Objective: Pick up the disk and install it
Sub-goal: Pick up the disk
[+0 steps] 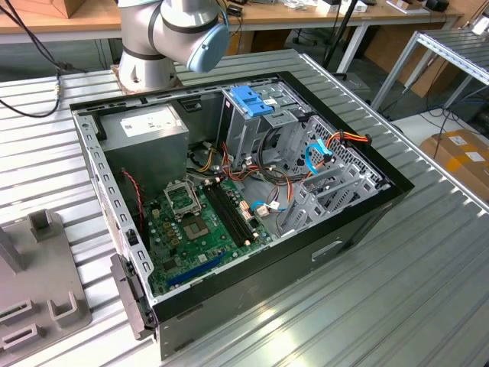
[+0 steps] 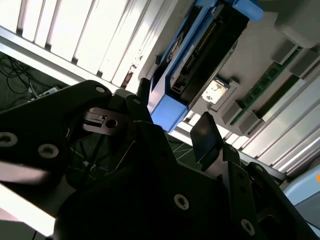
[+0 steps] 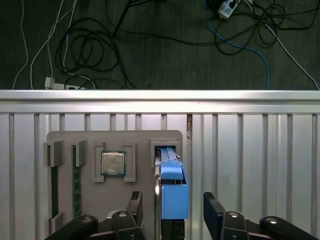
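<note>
Fingers [image 3: 212, 212] spread wide, the gripper [image 3: 171, 197] straddles the disk [image 3: 172, 175], which stands on edge in its slot on the grey tray [image 3: 90, 200], near a chip [image 3: 113, 163]. Neither pad appears to touch it. A good grasp here likely means centring on it, closing squarely on both sides, and lifting straight along the slot so the blue rails do not jam.

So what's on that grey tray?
The tray holds a chip, two green memory sticks and the disk, standing in a slot. The open claw covers only a little of the tray.
</note>
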{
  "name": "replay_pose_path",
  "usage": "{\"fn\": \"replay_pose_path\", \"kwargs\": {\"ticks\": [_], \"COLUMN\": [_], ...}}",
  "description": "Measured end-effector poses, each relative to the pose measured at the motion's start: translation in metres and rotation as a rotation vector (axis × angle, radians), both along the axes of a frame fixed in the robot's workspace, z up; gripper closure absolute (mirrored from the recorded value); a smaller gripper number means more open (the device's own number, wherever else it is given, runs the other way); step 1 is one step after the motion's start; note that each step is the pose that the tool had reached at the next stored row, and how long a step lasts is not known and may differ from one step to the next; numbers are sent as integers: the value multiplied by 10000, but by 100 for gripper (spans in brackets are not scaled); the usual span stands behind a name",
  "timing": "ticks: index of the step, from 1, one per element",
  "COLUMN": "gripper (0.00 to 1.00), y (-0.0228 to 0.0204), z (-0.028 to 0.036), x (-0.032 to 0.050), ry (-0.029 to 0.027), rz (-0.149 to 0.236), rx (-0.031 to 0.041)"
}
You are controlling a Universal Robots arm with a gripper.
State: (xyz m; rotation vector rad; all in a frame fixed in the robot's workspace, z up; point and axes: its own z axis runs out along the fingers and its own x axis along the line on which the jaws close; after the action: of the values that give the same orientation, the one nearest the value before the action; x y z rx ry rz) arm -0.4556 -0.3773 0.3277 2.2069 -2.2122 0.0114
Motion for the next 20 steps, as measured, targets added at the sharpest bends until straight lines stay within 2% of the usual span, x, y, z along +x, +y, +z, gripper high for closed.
{"fn": "replay_pose_path", "kwargs": {"ticks": [8,14,16,20], "gripper": [40,40,40,40], "y": [0,-1,-31,-36], "z": [-161,-174,-180,-193], "x": [-1,-28,-38,-39], "ry": [-1,0,0,3], "rz": [0,1,0,0], "rx": [0,0,0,-1]}}
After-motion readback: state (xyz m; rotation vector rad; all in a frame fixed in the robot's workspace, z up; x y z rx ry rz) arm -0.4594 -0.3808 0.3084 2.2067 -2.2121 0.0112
